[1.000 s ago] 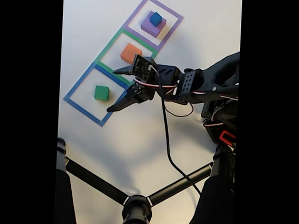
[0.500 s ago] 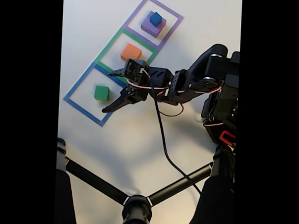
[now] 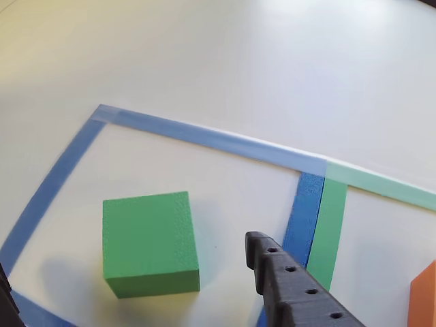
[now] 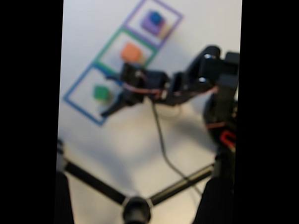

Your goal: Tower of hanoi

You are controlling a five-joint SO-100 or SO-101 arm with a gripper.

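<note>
Green foam, a cube [image 3: 151,243], sits at the lower left of the other view, flat on the table [image 3: 225,48] inside a blue tape square [image 3: 204,136]. Just right of it a black toothed finger [image 3: 293,289] reaches up from the bottom edge, not touching. In the blurred fixed view the claw [image 4: 112,94] looks spread wide, holding nothing, beside the cube. To my eye it should centre over the block, straddle two flat faces, descend, then squeeze gently. At far right, an orange block [image 3: 424,296] shows.

Black arm [image 4: 200,79], seemingly red-wired; toothed, holed black tool [image 3: 293,289].
</note>
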